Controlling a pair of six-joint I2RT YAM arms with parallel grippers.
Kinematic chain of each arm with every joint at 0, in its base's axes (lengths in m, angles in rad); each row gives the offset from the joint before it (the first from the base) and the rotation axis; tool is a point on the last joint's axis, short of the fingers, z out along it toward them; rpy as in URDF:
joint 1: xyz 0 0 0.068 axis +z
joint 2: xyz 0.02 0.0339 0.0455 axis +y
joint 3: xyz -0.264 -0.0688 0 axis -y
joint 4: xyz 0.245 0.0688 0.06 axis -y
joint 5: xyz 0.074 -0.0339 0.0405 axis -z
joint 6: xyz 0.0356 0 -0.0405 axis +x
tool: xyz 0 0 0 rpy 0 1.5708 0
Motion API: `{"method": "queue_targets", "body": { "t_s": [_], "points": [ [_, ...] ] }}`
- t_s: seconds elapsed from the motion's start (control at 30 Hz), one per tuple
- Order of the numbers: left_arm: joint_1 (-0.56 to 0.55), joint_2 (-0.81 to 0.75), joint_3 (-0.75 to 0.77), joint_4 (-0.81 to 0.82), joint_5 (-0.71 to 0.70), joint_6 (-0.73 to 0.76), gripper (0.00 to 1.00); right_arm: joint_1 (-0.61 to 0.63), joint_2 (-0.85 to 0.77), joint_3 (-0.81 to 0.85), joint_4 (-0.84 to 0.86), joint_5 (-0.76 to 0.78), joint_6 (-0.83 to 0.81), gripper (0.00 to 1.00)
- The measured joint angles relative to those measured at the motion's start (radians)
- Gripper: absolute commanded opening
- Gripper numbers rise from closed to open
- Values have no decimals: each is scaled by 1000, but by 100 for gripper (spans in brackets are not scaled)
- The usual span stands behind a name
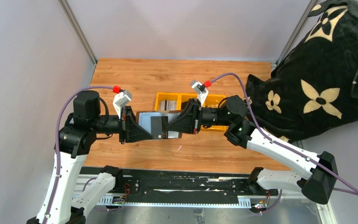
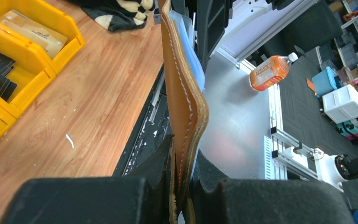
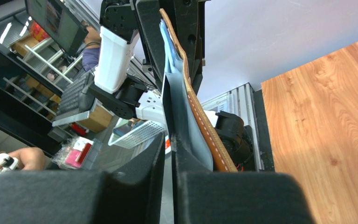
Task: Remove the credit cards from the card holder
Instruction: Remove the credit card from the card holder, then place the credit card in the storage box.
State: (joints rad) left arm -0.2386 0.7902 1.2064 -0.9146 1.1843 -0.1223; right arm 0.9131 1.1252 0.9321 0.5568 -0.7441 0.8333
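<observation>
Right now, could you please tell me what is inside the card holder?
The open card holder shows silvery-grey lining and one dark card; left fingers and right fingers cover its ends, and deeper slot contents are hidden.

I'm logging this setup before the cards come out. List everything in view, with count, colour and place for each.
card holder: one, brown outside and grey inside, held open above the table between both grippers
black card: one, black, on the card holder's inside
yellow bin: one, yellow, on the table behind the card holder
binned cards: several, tan and black, in the yellow bin's compartments
table: one, light wood, under everything
blanket: one, black with cream flowers, at the table's right edge
bottle: one, orange, off the table
cables: two, purple, one along each arm
left gripper: one, black, shut on the card holder's left edge
right gripper: one, black, shut on the black card
</observation>
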Motion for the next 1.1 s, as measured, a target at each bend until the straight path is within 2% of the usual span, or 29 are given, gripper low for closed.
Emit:
{"method": "queue_targets", "body": {
  "t_s": [0.07,0.17,0.2,0.33,0.57,0.73,0.83,0.93,1.1],
  "points": [
    [0,1,0,2,-2,-6,0,0,5,0,5,-8,5,31],
    [0,2,0,6,-3,-13,0,4,21,0,20,-16,10,33],
    [0,2,0,9,-4,-16,0,7,30,0,26,-16,11,30],
    [0,2,0,13,-10,-21,0,10,60,1,42,-16,21,1],
    [0,3,7,-2,-52,10,0,-17,19,-3,-5,-13,6,0],
    [0,5,60,-46,-220,135,0,-113,-87,-36,-127,-9,-47,0],
    [0,3,66,-82,-330,238,0,-238,-135,-56,-218,-4,-67,0],
    [0,14,39,-122,-416,338,0,-360,-127,-64,-290,2,-69,0],
    [-10,105,-28,-195,-544,478,0,-410,-19,-31,-489,117,-145,0]
  ]
}}
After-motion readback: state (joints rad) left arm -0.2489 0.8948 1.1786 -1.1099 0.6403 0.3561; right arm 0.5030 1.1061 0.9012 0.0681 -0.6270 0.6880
